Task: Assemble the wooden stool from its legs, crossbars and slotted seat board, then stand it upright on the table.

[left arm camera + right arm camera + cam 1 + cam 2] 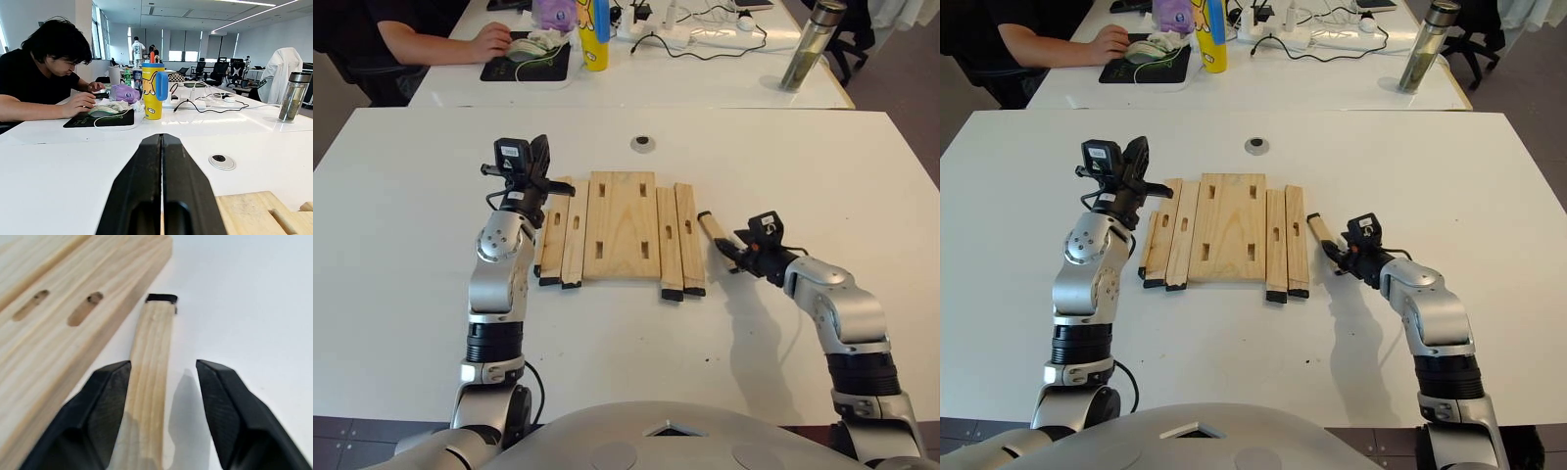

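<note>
A white tabletop [401,255] with a round cable grommet [643,144] is set just in front of a second white desk [636,86]. On that desk a yellow tumbler [595,39], a clear bottle [808,44] and a power strip [195,104] are noted. Beyond the desk, office chairs [215,71], windows [176,51] and ceiling light strips [254,14] are recorded. Grey floor [911,98] is seen beside the desk.

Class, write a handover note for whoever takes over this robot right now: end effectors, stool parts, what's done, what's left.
Left end effector: shut, empty, near the far end of the left planks.
Right end effector: open, straddling the short stick, not gripping it.
Seat board lies flat in the middle, with the right planks beside it.
Done: nothing joined.
Left: grasp the stick, fit all parts, stand the stool upright.
</note>
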Action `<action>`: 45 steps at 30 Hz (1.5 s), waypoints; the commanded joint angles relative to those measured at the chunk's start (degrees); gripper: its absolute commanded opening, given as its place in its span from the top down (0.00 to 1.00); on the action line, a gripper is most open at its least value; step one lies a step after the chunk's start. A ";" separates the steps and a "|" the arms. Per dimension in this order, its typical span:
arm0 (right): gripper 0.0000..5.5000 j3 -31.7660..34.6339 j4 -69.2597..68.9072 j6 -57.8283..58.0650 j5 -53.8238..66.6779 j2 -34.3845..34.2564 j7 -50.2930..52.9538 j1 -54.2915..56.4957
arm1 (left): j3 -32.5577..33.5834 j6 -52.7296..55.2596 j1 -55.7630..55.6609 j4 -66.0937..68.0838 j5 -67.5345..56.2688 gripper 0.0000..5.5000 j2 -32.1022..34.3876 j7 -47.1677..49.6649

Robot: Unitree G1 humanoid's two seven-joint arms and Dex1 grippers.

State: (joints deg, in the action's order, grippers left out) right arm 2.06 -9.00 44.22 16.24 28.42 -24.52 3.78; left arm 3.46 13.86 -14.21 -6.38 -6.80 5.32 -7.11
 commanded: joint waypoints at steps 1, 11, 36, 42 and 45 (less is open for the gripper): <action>0.55 2.72 -0.24 3.85 2.88 -2.52 1.01 1.32 | -0.14 0.44 0.32 -0.25 -0.13 1.00 -0.08 0.12; 0.55 -0.13 0.85 3.52 0.30 -3.78 2.45 1.72 | -0.59 0.62 -0.39 0.25 -0.23 1.00 -0.30 -0.11; 0.76 -1.35 9.38 -3.82 -4.78 -3.13 2.57 4.22 | 0.07 2.05 -2.92 2.14 -3.85 0.95 -0.78 -2.42; 0.76 4.77 9.46 -12.88 -3.14 -5.49 4.92 8.69 | 3.17 7.94 -5.47 0.35 -16.08 0.81 -2.89 -6.83; 0.76 7.13 7.49 -18.16 -0.45 -7.21 3.61 11.78 | 5.74 13.69 -8.83 -0.58 -24.43 0.73 -3.69 -7.65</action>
State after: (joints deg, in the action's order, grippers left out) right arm 7.39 0.47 29.72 13.71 22.64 -20.14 12.41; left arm 7.37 23.37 -19.91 -5.53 -25.90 2.08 -13.95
